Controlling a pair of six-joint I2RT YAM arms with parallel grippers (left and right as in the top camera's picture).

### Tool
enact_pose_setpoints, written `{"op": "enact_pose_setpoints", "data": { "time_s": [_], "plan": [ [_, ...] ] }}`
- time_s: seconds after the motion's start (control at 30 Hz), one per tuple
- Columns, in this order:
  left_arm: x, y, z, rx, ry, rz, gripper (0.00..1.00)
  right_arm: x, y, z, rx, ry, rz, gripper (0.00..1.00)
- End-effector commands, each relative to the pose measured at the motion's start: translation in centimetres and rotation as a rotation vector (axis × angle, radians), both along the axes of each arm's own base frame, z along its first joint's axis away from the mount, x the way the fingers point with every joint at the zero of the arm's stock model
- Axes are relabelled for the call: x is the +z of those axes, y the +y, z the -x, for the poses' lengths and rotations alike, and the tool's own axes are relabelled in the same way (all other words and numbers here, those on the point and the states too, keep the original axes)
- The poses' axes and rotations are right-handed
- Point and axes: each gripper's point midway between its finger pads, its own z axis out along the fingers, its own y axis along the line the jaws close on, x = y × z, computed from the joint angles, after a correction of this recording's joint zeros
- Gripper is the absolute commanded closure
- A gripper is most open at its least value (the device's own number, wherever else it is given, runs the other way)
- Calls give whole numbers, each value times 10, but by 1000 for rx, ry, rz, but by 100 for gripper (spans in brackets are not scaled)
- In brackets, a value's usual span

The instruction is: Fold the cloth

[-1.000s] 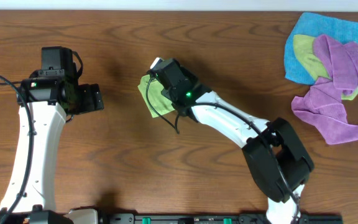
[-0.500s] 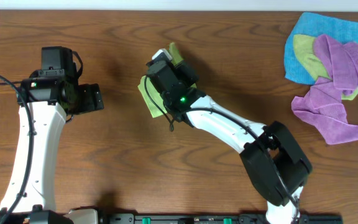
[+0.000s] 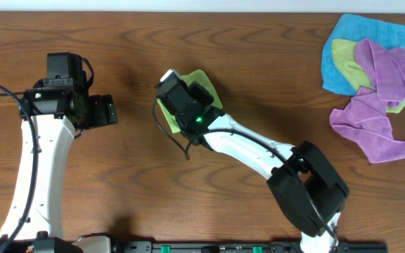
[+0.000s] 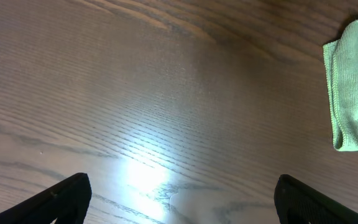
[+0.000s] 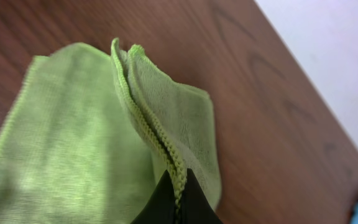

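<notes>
Two hemmed layers of the cloth stand pinched in the right gripper; the rest lies flat beneath, toward the far edge of the table. Lime terry, nubby; the left gripper gapes wide.

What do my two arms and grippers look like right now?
Both arms match: white tubular links, black joint housings and black wrist blocks. The left arm and right arm each show a small green light and loose black cables. The left gripper and right gripper have black fingers.
</notes>
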Motion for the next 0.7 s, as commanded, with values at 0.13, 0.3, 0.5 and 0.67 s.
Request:
{"op": "enact_pose_setpoints", "data": {
  "time_s": [0.13,0.3,0.5,0.67],
  "plan": [
    [-3,4,2,-1,11,-16,5,1,25,16,58,89,-154,98],
    [-3,4,2,-1,11,-16,5,-13,34,22,86,142,-182,99],
    [-3,4,2,-1,11,-16,5,-24,30,25,82,168,-155,98],
    [-3,4,2,-1,11,-16,5,-36,28,29,80,198,-131,98]
  ]
}}
